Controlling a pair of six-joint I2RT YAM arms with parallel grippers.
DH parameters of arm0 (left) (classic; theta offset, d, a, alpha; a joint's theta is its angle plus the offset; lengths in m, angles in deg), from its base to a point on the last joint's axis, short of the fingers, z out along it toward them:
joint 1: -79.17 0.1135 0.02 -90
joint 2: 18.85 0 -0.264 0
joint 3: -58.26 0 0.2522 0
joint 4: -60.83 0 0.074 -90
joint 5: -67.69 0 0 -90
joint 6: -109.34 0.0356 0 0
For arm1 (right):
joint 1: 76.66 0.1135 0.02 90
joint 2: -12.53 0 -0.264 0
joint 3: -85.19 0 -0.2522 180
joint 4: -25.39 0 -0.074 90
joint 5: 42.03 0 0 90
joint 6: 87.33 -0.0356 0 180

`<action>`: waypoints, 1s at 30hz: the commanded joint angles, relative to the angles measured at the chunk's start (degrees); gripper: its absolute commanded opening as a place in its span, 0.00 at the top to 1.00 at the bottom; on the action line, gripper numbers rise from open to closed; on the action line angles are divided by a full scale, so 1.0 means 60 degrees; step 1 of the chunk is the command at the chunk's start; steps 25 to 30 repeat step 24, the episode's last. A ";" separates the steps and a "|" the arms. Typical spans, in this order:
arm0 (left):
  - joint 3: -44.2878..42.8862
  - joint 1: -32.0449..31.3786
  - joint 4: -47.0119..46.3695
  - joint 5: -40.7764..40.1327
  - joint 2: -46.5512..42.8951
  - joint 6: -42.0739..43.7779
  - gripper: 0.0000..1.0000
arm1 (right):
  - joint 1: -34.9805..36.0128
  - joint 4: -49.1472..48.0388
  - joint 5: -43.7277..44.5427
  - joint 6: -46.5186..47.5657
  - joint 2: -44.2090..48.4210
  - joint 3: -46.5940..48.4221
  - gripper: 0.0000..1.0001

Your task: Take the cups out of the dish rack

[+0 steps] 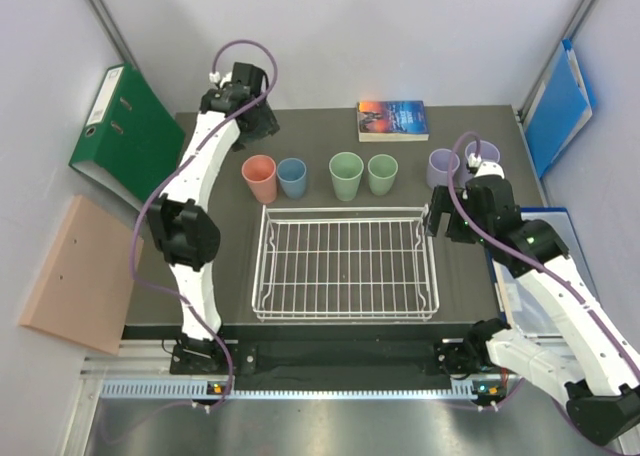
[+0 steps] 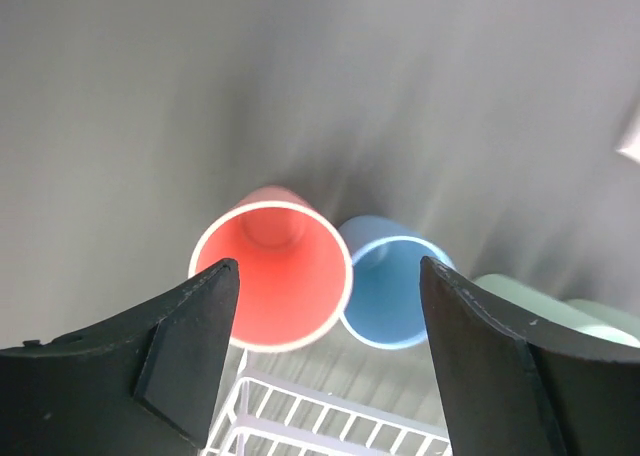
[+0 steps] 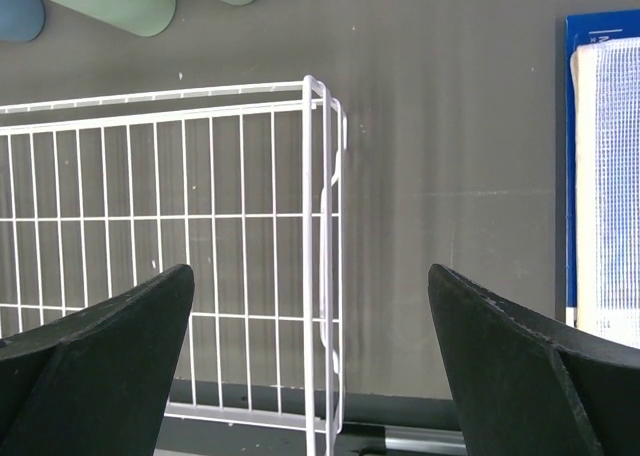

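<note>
The left tool (image 2: 327, 274) has its jaws well apart and nothing clamped between them. In its wrist view the two dark fingers frame the salmon cup (image 2: 270, 276) without visibly pressing on it; the pads are clear of the rim. The cup stands on its own on the table (image 1: 465, 286). The blue cup (image 2: 385, 291) sits just beside it, seemingly touching.

The right tool (image 3: 305, 281) is also spread wide and empty. It hangs above the right end of the dish rack (image 1: 345, 210), and only bare white wire and dark table show between its fingers.

Moving outward, the rest of the row runs along the far side of the rack:
- The first green cup (image 1: 346, 175) and the second green cup (image 1: 382, 174) stand close together near the middle.
- The first lavender cup (image 1: 443, 167) and the second lavender cup (image 1: 482, 156) stand at the right, the latter partly hidden behind the right arm's cable.

All six cups are on the table, none in the rack.

The rack itself — seen whole from above — shows only its grid base, with no cup inside. By my reading the unloading is essentially complete. The salmon cup at the left end of the line looks like the last one set down. What seems to be left is only for both arms to draw back.
</note>
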 commanded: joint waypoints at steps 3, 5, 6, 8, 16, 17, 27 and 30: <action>0.0869 -0.0824 -0.1723 -0.0578 -0.2598 0.0385 0.21 | -0.0005 -0.0579 0.0027 0.0417 0.0856 -0.0147 0.01; 0.1263 -0.1352 -0.1928 -0.1321 -0.3301 0.0837 0.19 | 0.0009 -0.0682 0.0201 0.0607 0.1295 -0.0161 0.00; 0.1381 -0.2065 -0.2045 -0.1718 -0.3695 0.0985 0.13 | 0.0009 -0.0711 0.0290 0.0681 0.1427 -0.0147 0.00; 0.1892 -0.3005 -0.2148 -0.3061 -0.4107 0.1408 0.01 | 0.0053 -0.0566 0.0685 0.0842 0.1663 -0.0088 0.00; 0.3827 -0.8044 -0.1784 -0.5747 -0.5091 0.0783 0.01 | 0.0170 -0.0463 0.0848 0.0814 0.2233 -0.0513 0.00; 0.4075 -0.8484 -0.1594 -0.6041 -0.5047 0.0289 0.01 | 0.0185 -0.0477 0.0833 0.0784 0.2263 -0.0527 0.00; 0.3772 -1.1314 0.0600 -0.7081 -0.4023 -0.2071 0.01 | 0.0317 -0.0507 0.0774 0.0799 0.2805 -0.0732 0.01; 0.3772 -1.1314 0.0600 -0.7081 -0.4023 -0.2071 0.01 | 0.0317 -0.0507 0.0774 0.0799 0.2805 -0.0732 0.01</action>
